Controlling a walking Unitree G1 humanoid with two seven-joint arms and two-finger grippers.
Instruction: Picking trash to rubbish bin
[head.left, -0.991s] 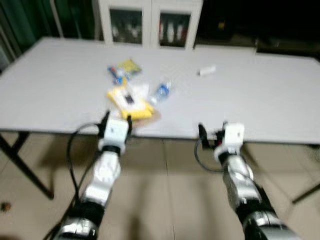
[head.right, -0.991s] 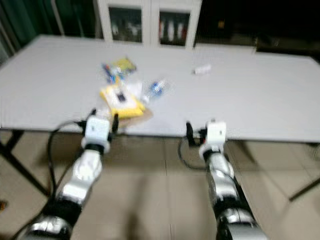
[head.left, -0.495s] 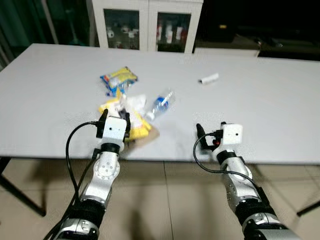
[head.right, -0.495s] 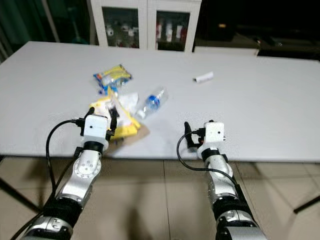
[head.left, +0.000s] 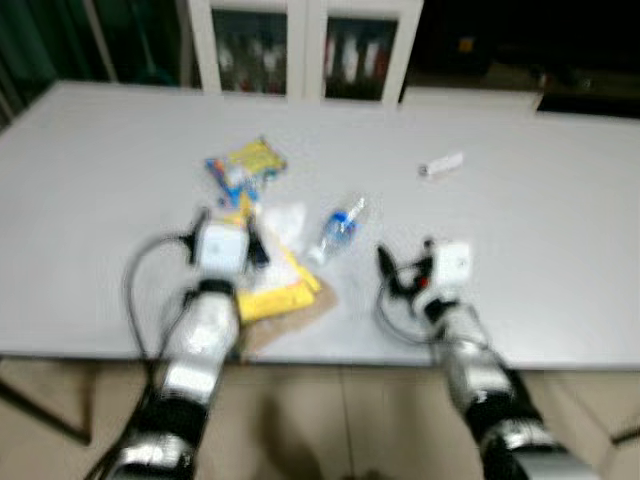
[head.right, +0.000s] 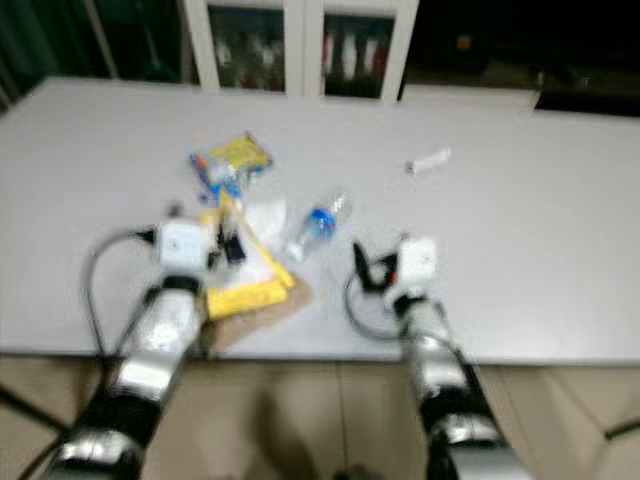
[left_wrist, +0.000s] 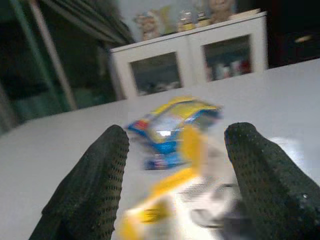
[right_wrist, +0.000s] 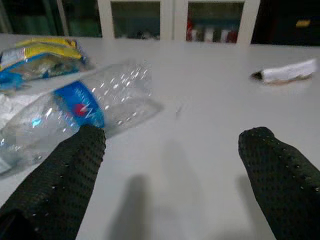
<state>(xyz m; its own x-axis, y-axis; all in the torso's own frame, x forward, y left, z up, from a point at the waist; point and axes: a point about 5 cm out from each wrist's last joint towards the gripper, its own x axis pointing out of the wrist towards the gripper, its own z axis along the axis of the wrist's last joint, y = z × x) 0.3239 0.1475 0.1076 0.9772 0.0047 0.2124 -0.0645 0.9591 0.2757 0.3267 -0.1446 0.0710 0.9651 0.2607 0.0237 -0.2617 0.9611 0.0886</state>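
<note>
Trash lies on the white counter (head.left: 560, 230): a flat yellow packet (head.left: 275, 290) under the left pincer (left_wrist: 172, 165), a clear plastic bottle with blue label (right_wrist: 75, 112) beside the right pincer (right_wrist: 172, 165), both pincers wide apart, then a yellow-blue snack bag (head.left: 247, 163) farther.

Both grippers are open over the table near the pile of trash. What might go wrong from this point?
1. The plastic bottle lies on its side close to the right gripper; a nudge may roll it away.
2. The left gripper, jaws open, faces overlapping trash: the yellow wrapper and the blue-and-yellow packet. It may pinch two at once or snag one.
3. The eye views are blurred, so aim may be off.
</note>
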